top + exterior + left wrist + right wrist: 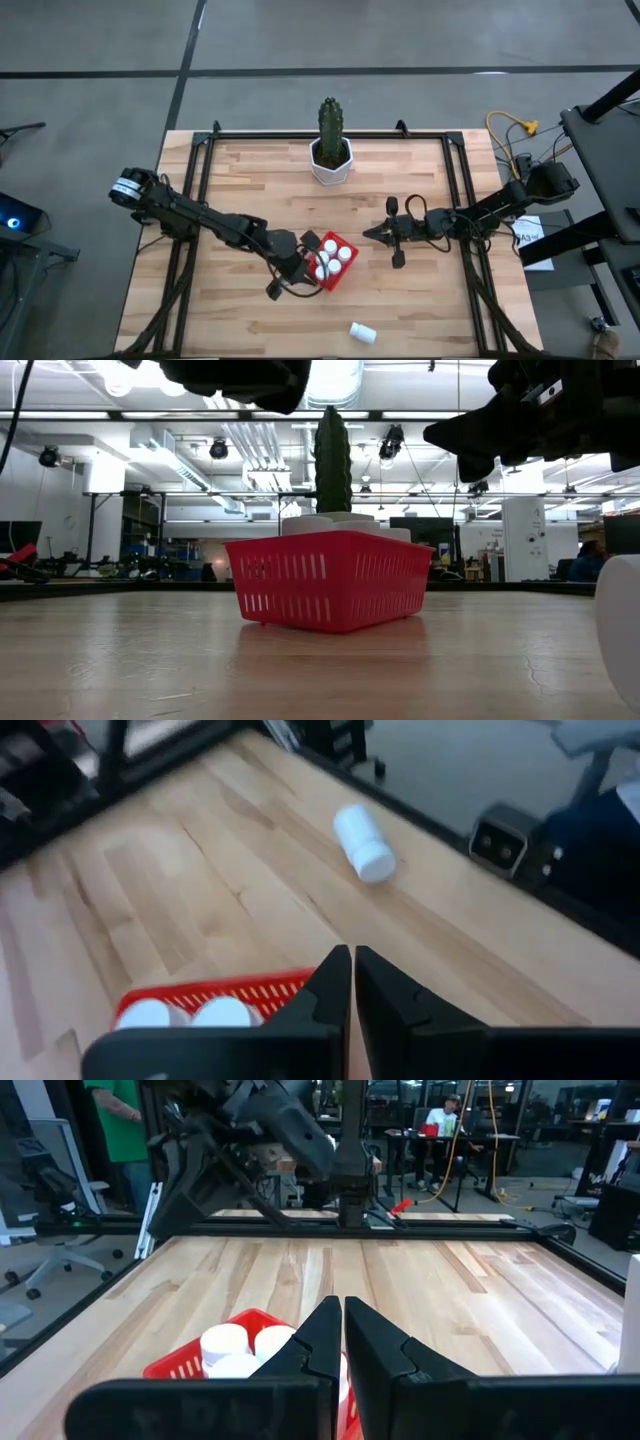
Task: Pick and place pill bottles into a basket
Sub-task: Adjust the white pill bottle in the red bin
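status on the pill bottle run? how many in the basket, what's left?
Done: five pill bottles show standing in the red basket in the high view. In hand: nothing; the left gripper sits at the basket's left edge, fingers together and empty, and the right gripper hovers to the basket's right, also shut and empty. Left: one last bottle lying on its side near the table's front edge.

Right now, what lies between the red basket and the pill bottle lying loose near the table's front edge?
Only bare wood: the high view shows nothing between the basket and the lone pill bottle.
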You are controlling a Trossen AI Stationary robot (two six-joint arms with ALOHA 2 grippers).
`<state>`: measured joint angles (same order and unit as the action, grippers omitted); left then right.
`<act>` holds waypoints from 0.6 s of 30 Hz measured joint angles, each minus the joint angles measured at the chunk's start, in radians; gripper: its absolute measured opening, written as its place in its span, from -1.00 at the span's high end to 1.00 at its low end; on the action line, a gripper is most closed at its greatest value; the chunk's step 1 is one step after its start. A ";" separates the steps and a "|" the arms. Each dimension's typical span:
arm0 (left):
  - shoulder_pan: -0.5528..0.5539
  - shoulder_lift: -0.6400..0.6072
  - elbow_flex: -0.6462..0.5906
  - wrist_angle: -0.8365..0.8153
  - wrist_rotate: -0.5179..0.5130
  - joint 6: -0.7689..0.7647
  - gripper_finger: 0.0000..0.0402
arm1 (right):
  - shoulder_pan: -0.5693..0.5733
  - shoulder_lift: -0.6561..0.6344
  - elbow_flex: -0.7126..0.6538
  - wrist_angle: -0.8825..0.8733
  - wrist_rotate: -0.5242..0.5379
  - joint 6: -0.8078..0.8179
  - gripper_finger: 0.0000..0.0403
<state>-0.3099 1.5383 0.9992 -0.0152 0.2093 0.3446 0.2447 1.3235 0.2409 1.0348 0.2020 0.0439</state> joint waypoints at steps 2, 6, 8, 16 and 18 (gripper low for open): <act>0.000 0.025 0.033 -0.050 0.001 0.003 1.00 | 0.000 0.000 0.000 -0.001 0.000 -0.001 0.96; 0.000 0.086 0.104 -0.118 0.002 0.017 1.00 | 0.000 0.000 0.000 -0.007 0.000 -0.012 0.96; 0.000 0.117 0.144 -0.156 0.001 0.034 1.00 | 0.000 0.000 0.000 -0.007 0.000 -0.040 0.96; 0.002 0.224 0.261 -0.251 -0.070 0.057 1.00 | 0.000 -0.065 -0.006 -0.008 -0.007 -0.153 0.96; 0.002 0.236 0.271 -0.254 -0.072 0.058 1.00 | 0.000 -0.098 -0.029 -0.011 -0.024 -0.172 0.96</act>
<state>-0.3077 1.7743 1.2704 -0.2690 0.1370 0.4023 0.2447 1.2251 0.2122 1.0239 0.1784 -0.1284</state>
